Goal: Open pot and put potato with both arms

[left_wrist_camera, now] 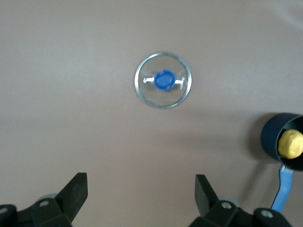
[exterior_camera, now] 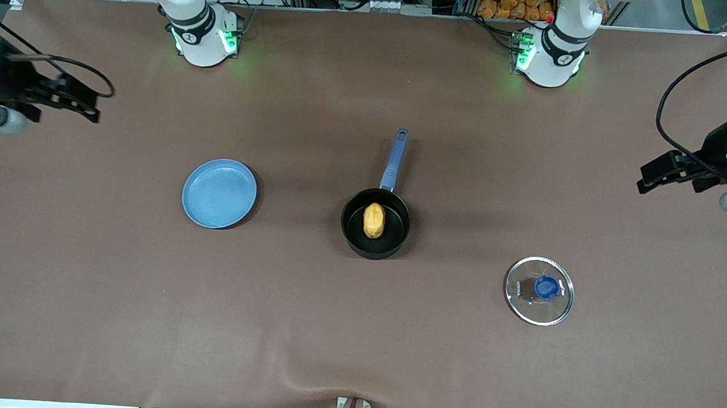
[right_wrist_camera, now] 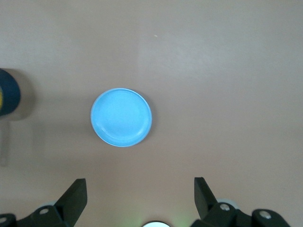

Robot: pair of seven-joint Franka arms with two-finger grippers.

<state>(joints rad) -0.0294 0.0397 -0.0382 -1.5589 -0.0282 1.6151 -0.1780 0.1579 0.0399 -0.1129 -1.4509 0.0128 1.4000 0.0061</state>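
The black pot (exterior_camera: 373,251) stands uncovered in the middle of the table, its blue handle (exterior_camera: 395,158) pointing toward the robots' bases. The yellow-orange potato (exterior_camera: 374,220) lies inside it. The glass lid (exterior_camera: 539,290) with its blue knob lies flat on the table, nearer to the front camera than the pot and toward the left arm's end. My left gripper (exterior_camera: 643,179) is open and empty, raised over the left arm's end of the table. My right gripper (exterior_camera: 94,108) is open and empty over the right arm's end. The left wrist view shows the lid (left_wrist_camera: 163,80), pot (left_wrist_camera: 267,139) and potato (left_wrist_camera: 289,143) past the open left gripper (left_wrist_camera: 141,189).
An empty blue plate (exterior_camera: 219,193) lies beside the pot toward the right arm's end; it also shows in the right wrist view (right_wrist_camera: 121,117) past the open right gripper (right_wrist_camera: 140,191), with the pot's edge (right_wrist_camera: 9,92) at the side. A brown mat covers the table.
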